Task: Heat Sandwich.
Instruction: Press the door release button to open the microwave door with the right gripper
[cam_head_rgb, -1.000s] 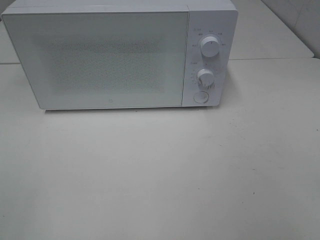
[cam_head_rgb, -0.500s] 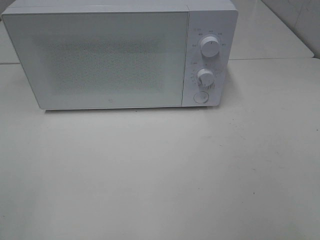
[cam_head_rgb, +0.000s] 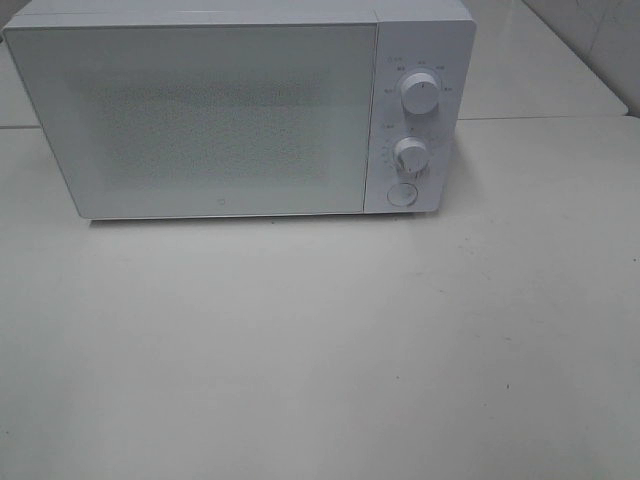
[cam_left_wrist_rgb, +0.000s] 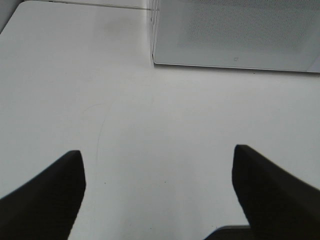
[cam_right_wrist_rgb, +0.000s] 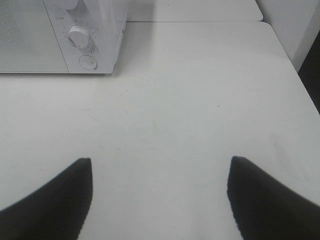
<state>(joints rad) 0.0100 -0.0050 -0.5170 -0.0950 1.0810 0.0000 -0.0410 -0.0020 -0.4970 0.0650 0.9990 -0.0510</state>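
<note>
Two tools show up, and both are spread wide open with nothing in them. The left tool (cam_left_wrist_rgb: 157, 150) hangs over the white table (cam_left_wrist_rgb: 125, 115), and the right tool (cam_right_wrist_rgb: 160, 159) hangs over it too. I cannot see the sandwich anywhere, not on the table and not in a tool. The white microwave (cam_head_rgb: 200, 120) stands well ahead of both tools with its door (cam_head_rgb: 60, 100) shut. The dotted window in the door is too cloudy to look through, so the sandwich may be inside, but I cannot tell. I think the step now is to work the front of the microwave, either to open it or to set it going. The round button (cam_right_wrist_rgb: 88, 62) and the lower knob (cam_right_wrist_rgb: 78, 36) sit ahead of the right tool and look closer to it than to the left tool. So the right tool seems the better one for the job. To do it well, it could bring its fingers together first, so one small tip meets the button. It should go in straight and push softly, so the microwave does not slide back on the table. The left tool has the near bottom corner of the door ahead of it. It is best kept back, in case the door swings out that way.
</note>
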